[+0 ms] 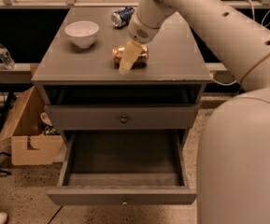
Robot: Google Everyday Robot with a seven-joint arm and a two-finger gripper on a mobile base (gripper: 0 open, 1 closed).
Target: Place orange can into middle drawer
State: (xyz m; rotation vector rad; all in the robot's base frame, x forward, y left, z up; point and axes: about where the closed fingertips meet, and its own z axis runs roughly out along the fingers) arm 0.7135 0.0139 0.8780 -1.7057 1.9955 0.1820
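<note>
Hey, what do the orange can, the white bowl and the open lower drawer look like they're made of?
The orange can: thin metal, likely aluminium, glossy and dented. The white bowl: probably glazed ceramic, with a smooth sheen; plastic is possible. The middle drawer: seemingly wood painted matte grey, flat boards with no shine. The gripper is at the can, covering its middle.
</note>
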